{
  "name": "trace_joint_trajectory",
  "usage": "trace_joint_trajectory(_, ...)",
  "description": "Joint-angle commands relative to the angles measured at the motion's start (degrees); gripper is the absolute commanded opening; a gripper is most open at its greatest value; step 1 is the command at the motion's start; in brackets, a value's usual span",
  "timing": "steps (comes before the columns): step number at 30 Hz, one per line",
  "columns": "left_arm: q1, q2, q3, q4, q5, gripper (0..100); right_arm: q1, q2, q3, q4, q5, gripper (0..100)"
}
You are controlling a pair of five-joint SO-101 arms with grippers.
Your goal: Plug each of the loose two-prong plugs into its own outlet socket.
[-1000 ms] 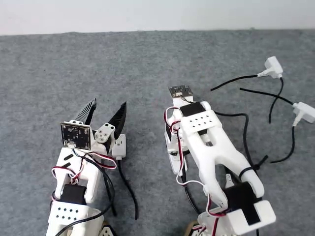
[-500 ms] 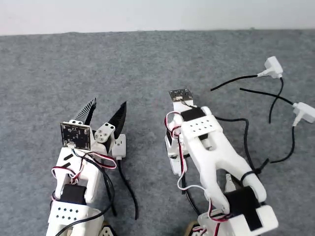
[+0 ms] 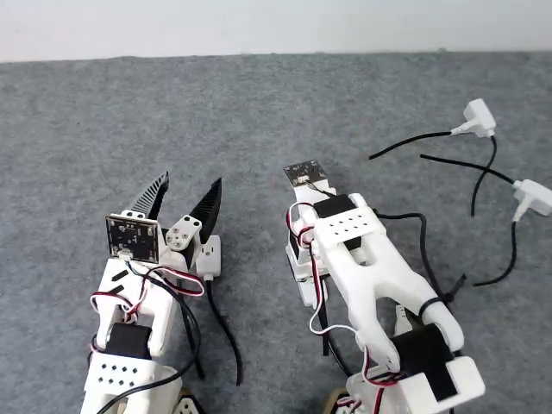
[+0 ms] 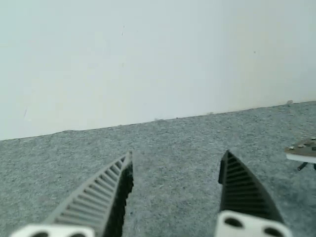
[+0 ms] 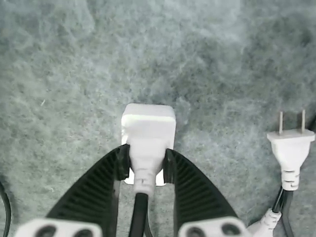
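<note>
Grips white plug (image 5: 144, 163) in right jaws, butted against socket (image 5: 148, 121), mid-worktop (image 3: 259, 112). Holds left jaws wide, toward worktop's near-left corner. Second plug (image 5: 290, 147) loose beside.

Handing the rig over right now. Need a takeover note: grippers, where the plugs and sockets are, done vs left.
Left gripper: open, empty. A white cabled connector lies on the mat beside it.
Right gripper: shut on a white gripped connector, low over the mat; I cannot tell whether it is mated with anything.
Two-prong plug: on the mat next to the right gripper, prongs bare, unplugged.
Far plugged pair and nearer plugged pair: apart from each other at the mat's right side.
Done: two finished pairings visible.
Left: at least the bare plug; check the rest.
</note>
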Motion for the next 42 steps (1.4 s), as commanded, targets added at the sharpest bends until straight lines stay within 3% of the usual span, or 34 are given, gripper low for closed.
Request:
trace_joint_trajectory(1, 0.53, -0.18, -0.13, -1.93, -0.62, 27, -1.01, 2.33, 6.51, -1.19, 1.23, 1.1)
trace_joint_trajectory(8, 3.34, -0.18, 1.71, -4.48, -4.66, 25, -1.27, 2.33, 6.59, -0.66, 5.36, 20.6)
trace_joint_trajectory(11, 3.25, -0.18, 1.71, -4.48, -4.48, 25, -1.27, 2.33, 6.59, -0.66, 5.45, 22.9)
trace_joint_trajectory(29, 3.43, -0.18, 1.71, -4.4, -4.84, 25, -0.92, 1.71, 9.76, -3.12, 5.71, 22.1)
trace_joint_trajectory(31, 3.43, -0.18, 1.71, -4.31, -4.84, 25, -0.92, 1.71, 8.97, -3.47, 5.71, 18.0)
trace_joint_trajectory(35, 3.43, -0.18, 1.71, -4.31, -4.84, 25, -0.84, 2.15, 8.44, -6.29, 5.8, 0.0)
trace_joint_trajectory(42, 3.43, -0.18, 1.71, -4.31, -4.92, 25, -0.92, 1.54, 8.09, -6.9, 7.65, 0.9)
